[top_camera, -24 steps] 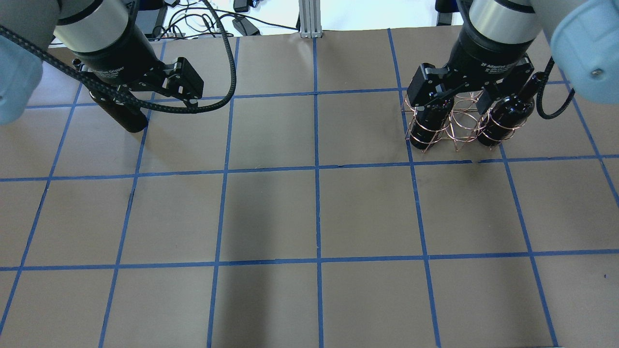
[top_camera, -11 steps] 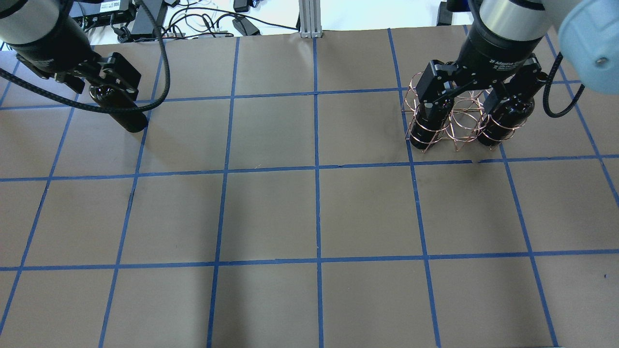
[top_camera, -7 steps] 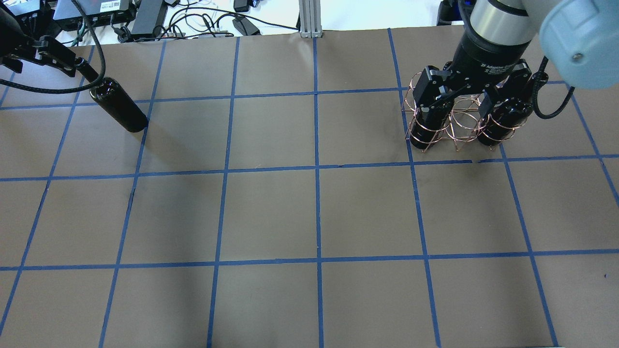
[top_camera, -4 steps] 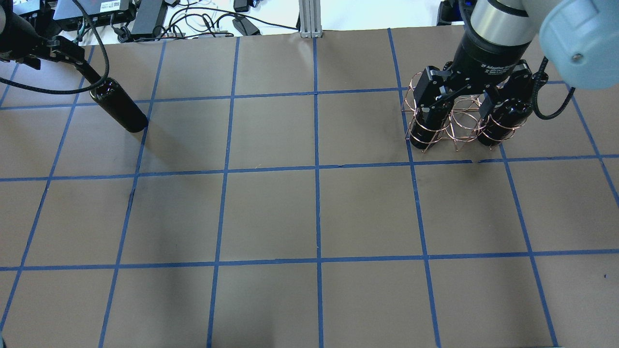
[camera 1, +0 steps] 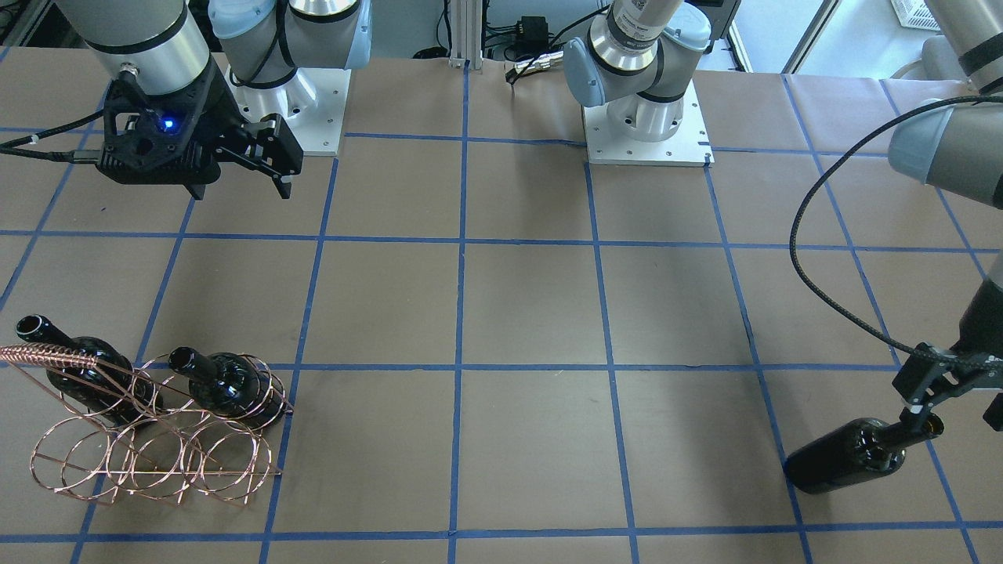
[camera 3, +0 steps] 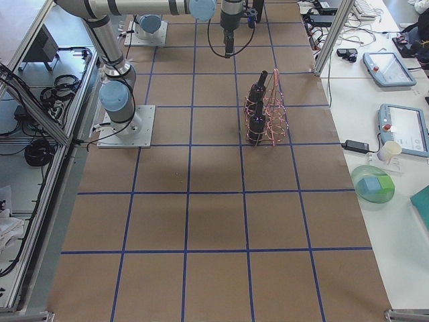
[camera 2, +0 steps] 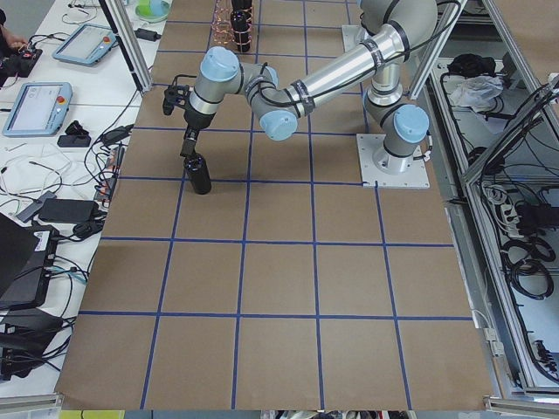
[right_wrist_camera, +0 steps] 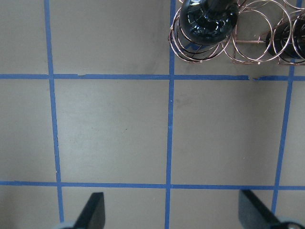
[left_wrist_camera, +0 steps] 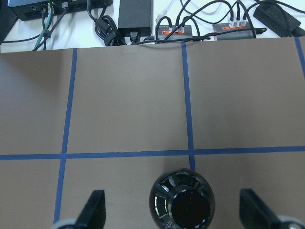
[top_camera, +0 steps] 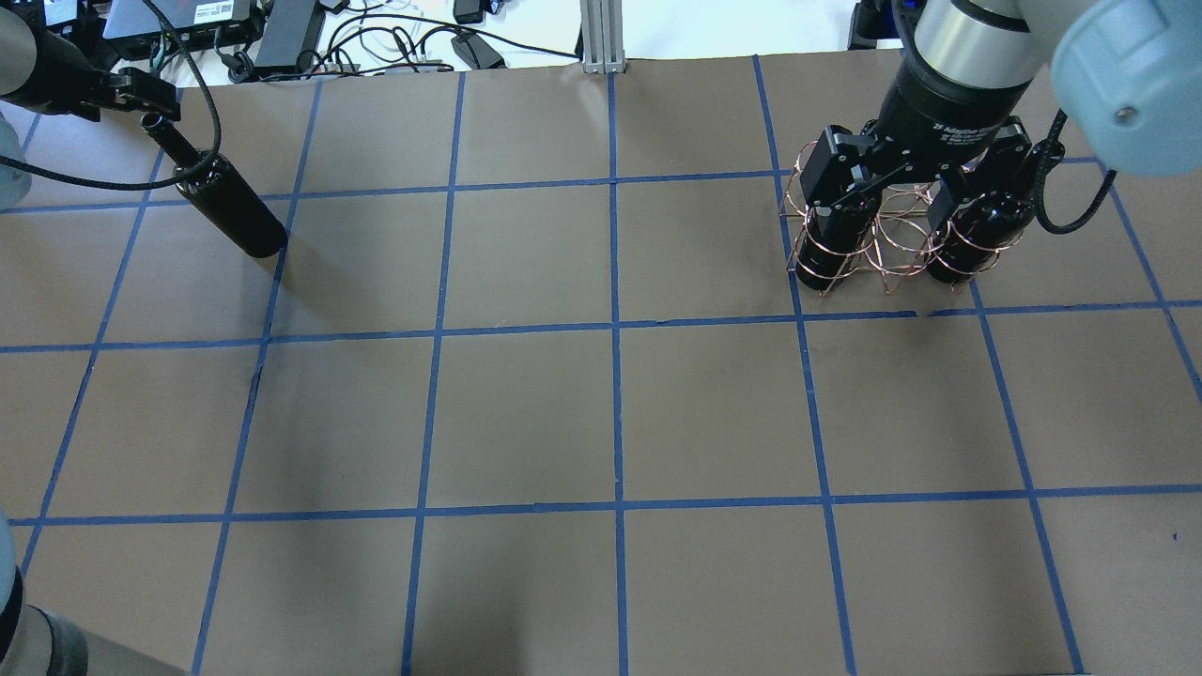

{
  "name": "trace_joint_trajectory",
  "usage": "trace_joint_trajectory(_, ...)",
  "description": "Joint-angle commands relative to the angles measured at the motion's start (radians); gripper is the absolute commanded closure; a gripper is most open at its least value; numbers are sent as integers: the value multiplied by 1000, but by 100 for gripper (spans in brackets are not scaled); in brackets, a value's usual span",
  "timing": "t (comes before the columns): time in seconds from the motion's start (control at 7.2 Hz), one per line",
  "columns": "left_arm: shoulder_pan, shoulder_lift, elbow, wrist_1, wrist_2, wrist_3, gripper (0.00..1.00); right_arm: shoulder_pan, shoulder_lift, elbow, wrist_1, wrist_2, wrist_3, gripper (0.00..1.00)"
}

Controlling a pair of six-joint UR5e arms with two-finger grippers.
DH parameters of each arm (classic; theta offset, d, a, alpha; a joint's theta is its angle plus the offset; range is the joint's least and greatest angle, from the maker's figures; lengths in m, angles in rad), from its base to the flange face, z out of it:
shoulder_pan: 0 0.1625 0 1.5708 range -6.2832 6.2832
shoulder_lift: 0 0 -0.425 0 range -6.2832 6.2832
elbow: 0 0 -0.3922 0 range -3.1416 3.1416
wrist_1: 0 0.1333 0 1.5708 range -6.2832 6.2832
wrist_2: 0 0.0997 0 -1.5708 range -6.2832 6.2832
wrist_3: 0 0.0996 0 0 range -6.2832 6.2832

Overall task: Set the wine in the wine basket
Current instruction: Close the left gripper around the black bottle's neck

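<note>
So, facing the robot: two bottles [camera 1: 227, 388] sit in the wine basket [camera 1: 157, 458]. The third wine [camera 1: 854, 454] stands on the tabletop [camera 1: 533, 313], well apart from it, with the left hand [camera 1: 944, 395] at its neck.

Left wrist view: the fingers [left_wrist_camera: 95, 210] are spread wide on either side of the wine, not gripping.

Overhead: the right hand [top_camera: 906, 188] hangs wide and empty.

Gripping, carrying and inserting are left.

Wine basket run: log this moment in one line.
left gripper open over standing wine | right gripper open, empty | wine basket holds two bottles
</note>
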Motion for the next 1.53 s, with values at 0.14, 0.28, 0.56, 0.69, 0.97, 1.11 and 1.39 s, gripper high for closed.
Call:
trace_joint_trajectory(0.14,-9,-20,-13,5,-2,-6,9,2,-9,-1,-19,10,-4,0)
trace_joint_trajectory(0.28,-10,-23,-13,2,-4,-8,9,2,-23,1,-10,9,-7,0)
trace_joint_trajectory(0.56,-10,-20,-16,-9,-1,0,41,2,-23,1,-20,6,-3,0)
trace_joint_trajectory(0.69,-10,-23,-16,-9,-1,0,43,0,-23,1,-22,-1,0,0)
trace_joint_trajectory(0.97,-10,-23,-18,-11,-2,-1,44,0,-23,1,-22,-10,-12,0)
trace_joint_trajectory(1.11,-10,-23,-18,-11,-2,-1,56,0,-21,1,-20,-11,-13,0)
trace_joint_trajectory(1.39,-10,-23,-18,-12,-5,2,79,0,-23,1,-19,-13,-13,0)
